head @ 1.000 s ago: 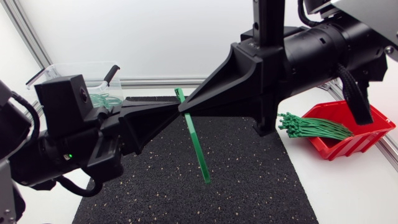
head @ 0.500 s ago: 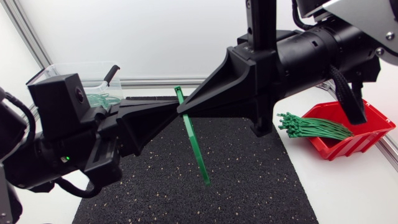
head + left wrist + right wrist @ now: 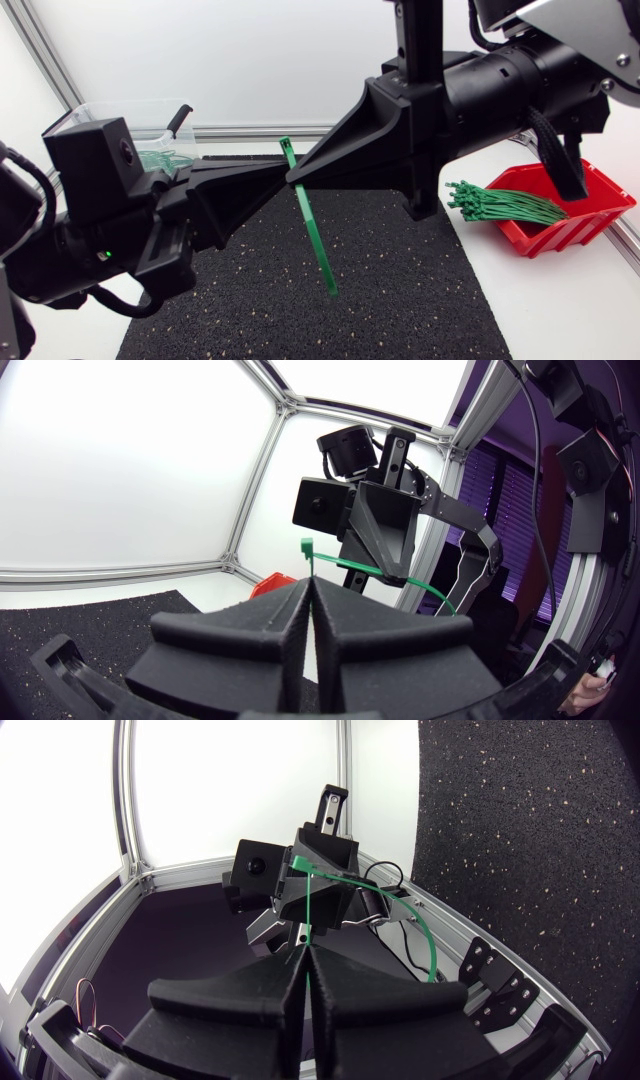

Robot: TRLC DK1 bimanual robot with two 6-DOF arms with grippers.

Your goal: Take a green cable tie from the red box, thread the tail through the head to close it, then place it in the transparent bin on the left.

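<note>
A green cable tie hangs bent round into a loop above the black mat, head up, strap slanting down towards the table's front. My left gripper and right gripper meet tip to tip just below the head, both shut on the strap. In the left wrist view the tie's head stands just beyond my left gripper. In the right wrist view the strap rises from my right gripper. The red box at the right holds a bundle of green ties. The transparent bin is at the far left.
A black speckled mat covers the middle of the table under both grippers. Several closed green ties lie in the transparent bin. A metal frame rail runs along the table's far edge.
Both arms have barely moved, still holding the tie. The grips look unchanged.
</note>
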